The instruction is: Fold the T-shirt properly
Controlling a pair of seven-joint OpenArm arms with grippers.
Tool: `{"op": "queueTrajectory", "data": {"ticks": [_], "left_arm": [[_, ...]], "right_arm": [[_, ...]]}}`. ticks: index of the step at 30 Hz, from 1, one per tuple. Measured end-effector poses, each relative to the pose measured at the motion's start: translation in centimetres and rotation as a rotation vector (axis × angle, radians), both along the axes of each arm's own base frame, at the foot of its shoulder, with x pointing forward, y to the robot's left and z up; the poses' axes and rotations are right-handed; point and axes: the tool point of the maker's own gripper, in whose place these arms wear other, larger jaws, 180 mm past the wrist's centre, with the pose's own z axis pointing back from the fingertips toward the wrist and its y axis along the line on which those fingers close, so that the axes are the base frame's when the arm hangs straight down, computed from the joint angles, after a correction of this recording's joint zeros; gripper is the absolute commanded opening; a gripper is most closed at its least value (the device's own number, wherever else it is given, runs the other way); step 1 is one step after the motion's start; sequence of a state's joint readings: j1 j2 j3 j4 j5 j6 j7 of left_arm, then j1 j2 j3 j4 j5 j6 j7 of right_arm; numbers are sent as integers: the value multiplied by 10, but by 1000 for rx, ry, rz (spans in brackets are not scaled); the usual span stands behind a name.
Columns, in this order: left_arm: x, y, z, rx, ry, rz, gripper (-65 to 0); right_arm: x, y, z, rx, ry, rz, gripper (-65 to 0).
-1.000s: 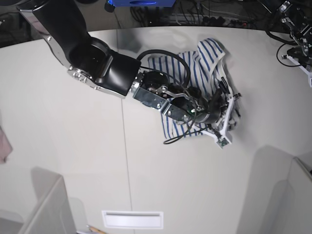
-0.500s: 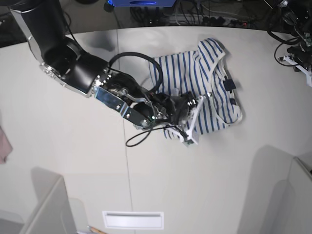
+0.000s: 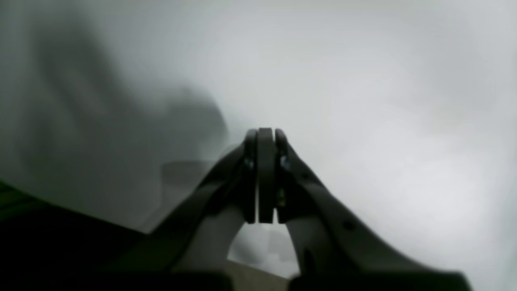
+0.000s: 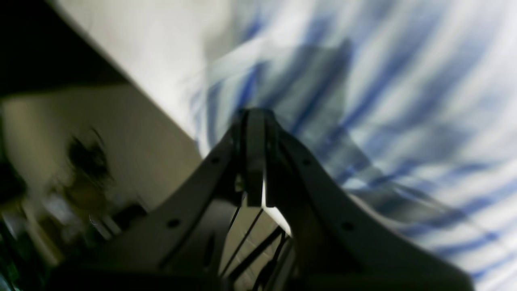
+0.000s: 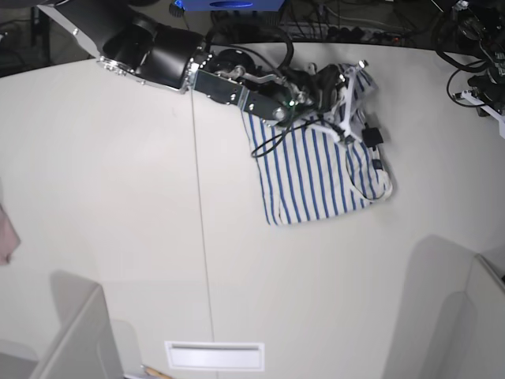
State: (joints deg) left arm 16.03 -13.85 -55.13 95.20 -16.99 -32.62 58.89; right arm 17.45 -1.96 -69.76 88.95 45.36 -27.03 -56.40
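The T-shirt (image 5: pixel 316 170), white with narrow blue stripes, lies bunched into a rough rectangle on the white table (image 5: pixel 118 197), right of centre. Two small dark tags (image 5: pixel 371 136) show near its right edge. My right gripper (image 5: pixel 353 93) hovers at the shirt's far upper corner. In the right wrist view the right gripper (image 4: pixel 254 115) is shut, with blurred striped cloth (image 4: pixel 404 121) beyond it and nothing seen between the pads. In the left wrist view my left gripper (image 3: pixel 265 135) is shut over bare table. The left arm (image 5: pixel 488 83) stays at the far right edge.
A pinkish cloth scrap (image 5: pixel 6 234) hangs at the left edge. Grey panels stand at the bottom left (image 5: pixel 79 335) and bottom right (image 5: pixel 465 316). A white slot (image 5: pixel 215 355) lies near the front edge. Cables and gear (image 5: pixel 331 28) crowd the back.
My right arm has swung from the shirt's near lower edge up to its far upper corner. The shirt's lower part now lies uncovered. The left arm has barely moved.
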Motion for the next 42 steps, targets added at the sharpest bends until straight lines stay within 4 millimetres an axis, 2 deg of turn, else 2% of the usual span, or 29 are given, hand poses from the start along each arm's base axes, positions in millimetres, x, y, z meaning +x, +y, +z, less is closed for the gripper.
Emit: {"op": "queueTrajectory", "data": {"ticks": [2, 6, 9, 11, 15, 17, 20, 22, 25, 26, 29, 31, 32, 38, 42], "left_arm": [[1, -2, -1, -4, -3, -1, -650], [1, -2, -1, -6, -3, -3, -650], [2, -6, -2, -14, -6, -7, -650], [5, -15, -8, -24, 9, -35, -650], [19, -46, -11, -148, -75, -88, -650], [19, -60, -7, -243, -136, -91, -650], [18, -76, 3, -391, -241, -83, -650], [23, -89, 12, -483, -315, -87, -650], [31, -102, 26, -583, -410, -89, -645], [34, -103, 30, -606, -439, -88, -555], [38, -108, 33, -699, -497, -61, -230], [38, -120, 22, -761, -482, -55, -69], [38, -131, 16, -790, -455, -71, -12], [64, -187, 3, -903, -407, -185, 0], [64, -211, -29, -914, -300, -207, 0]], "right_arm": [[-8, 3, -2, -15, 4, 41, -650], [15, 1, -22, -85, -49, 13, -650], [6, -2, -28, -113, -7, 24, -650], [2, 2, -20, -87, -10, 35, -650], [2, 4, 21, 24, -58, 70, -650], [11, -7, 39, 78, -57, 32, -650], [49, -44, 55, 129, -105, -142, -650], [66, -71, 63, 147, -129, -237, -650], [72, -98, 66, 160, -117, -330, -650], [71, -105, 63, 154, -104, -350, -650], [66, -118, 52, 121, -82, -378, -650], [59, -117, 48, 122, -60, -381, -650], [56, -116, 47, 123, -50, -380, -650], [52, -117, 43, 118, -40, -385, -650], [50, -119, 42, 118, -23, -394, -650]]}}
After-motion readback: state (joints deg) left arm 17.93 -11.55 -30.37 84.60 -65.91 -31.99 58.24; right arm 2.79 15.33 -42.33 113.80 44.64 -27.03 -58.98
